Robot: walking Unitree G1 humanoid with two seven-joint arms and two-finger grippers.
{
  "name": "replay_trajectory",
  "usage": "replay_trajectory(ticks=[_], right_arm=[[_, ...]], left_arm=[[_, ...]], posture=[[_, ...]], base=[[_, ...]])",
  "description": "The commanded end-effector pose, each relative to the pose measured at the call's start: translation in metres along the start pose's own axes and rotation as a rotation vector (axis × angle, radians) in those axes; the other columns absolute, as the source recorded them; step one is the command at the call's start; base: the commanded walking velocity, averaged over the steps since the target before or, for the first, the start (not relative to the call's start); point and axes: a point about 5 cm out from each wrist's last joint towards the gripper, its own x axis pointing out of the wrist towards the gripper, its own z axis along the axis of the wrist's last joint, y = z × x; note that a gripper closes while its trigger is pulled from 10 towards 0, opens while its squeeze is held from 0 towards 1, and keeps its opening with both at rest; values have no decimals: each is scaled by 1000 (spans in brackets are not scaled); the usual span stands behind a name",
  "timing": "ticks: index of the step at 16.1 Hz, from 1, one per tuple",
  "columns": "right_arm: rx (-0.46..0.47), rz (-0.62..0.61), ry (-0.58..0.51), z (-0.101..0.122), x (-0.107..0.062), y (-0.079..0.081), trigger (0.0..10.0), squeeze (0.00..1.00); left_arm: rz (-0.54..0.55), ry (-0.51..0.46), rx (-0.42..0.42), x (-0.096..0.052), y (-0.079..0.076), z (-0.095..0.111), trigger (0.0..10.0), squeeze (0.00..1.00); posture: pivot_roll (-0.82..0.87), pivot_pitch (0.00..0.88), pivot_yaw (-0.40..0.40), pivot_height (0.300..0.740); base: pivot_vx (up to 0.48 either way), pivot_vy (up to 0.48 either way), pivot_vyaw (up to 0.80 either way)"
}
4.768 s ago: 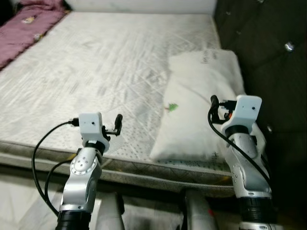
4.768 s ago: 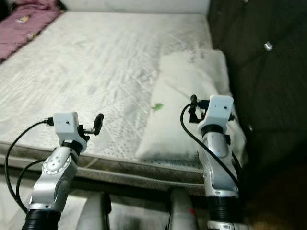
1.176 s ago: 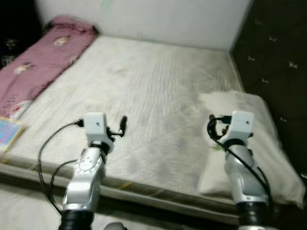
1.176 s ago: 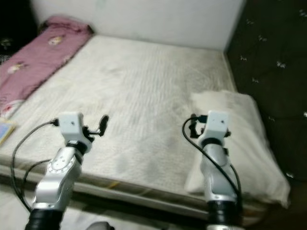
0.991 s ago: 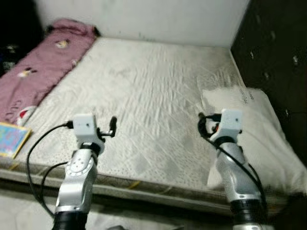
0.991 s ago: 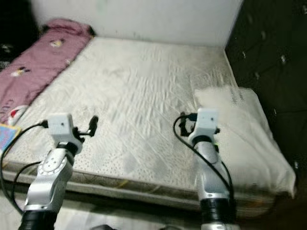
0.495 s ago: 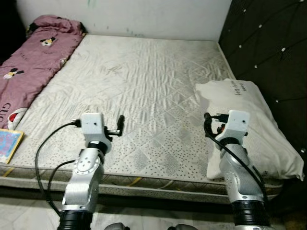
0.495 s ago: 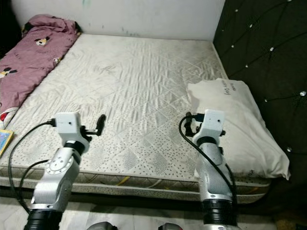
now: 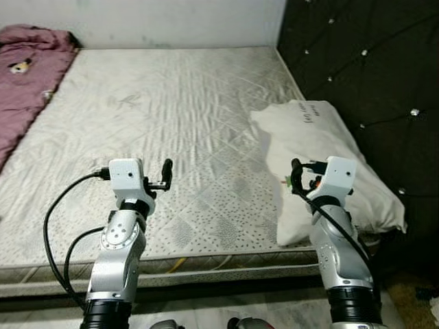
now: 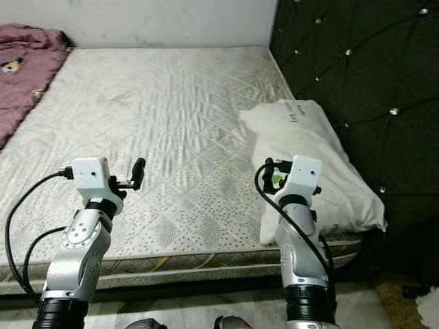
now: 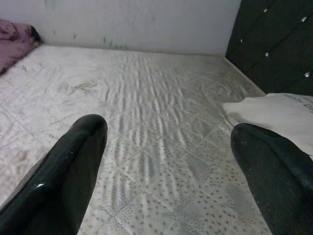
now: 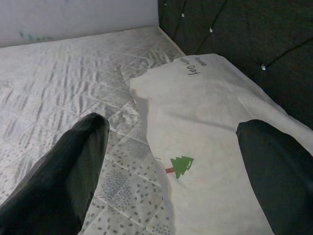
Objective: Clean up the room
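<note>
Both grippers, left gripper point(image 11: 166, 142) and right gripper point(image 12: 171, 137), spread, empty; pillow point(image 9: 322, 147) writing unreadable, green tree print.

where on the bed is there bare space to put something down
The widest bare patch of mattress runs between the pink blanket on the left edge and the white pillow by the dark headboard. The right side is crowded by the pillow, with the right end effector hovering over it.

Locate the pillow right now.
The white pillow lies on the right side of the mattress, against the dark padded headboard, just ahead of the right hand.
</note>
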Motion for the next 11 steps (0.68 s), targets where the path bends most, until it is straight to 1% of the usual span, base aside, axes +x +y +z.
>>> replay_trajectory(ticks=[1, 2, 4, 6, 8, 11], right_arm=[[-3, 23, -56, 10, -2, 3, 10000, 0], [-14, 44, -73, 11, -3, 6, 10000, 0], [-19, 73, -83, 10, -7, 11, 10000, 0], [1, 80, -76, 8, -8, 14, 10000, 0], [-18, 129, -93, 10, -9, 19, 10000, 0], [-32, 149, -101, 11, -10, 21, 10000, 0]], left_arm=[[28, -4, 39, 0, 7, 0, 10000, 0], [26, 8, 43, 0, 8, -2, 10000, 0], [18, 21, 85, 0, 10, -3, 10000, 0], [25, 17, 67, 0, 10, -3, 10000, 0], [29, 15, 65, 0, 11, -3, 10000, 0], [27, 19, 63, -1, 11, -5, 10000, 0]], posture=[[26, 0, 33, 740], [26, 0, 36, 740], [26, 0, 40, 740], [28, 0, 39, 740], [29, 0, 37, 740], [31, 0, 36, 740]], base=[[0, 0, 0], [0, 0, 0], [0, 0, 0], [0, 0, 0], [0, 0, 0], [0, 0, 0]])
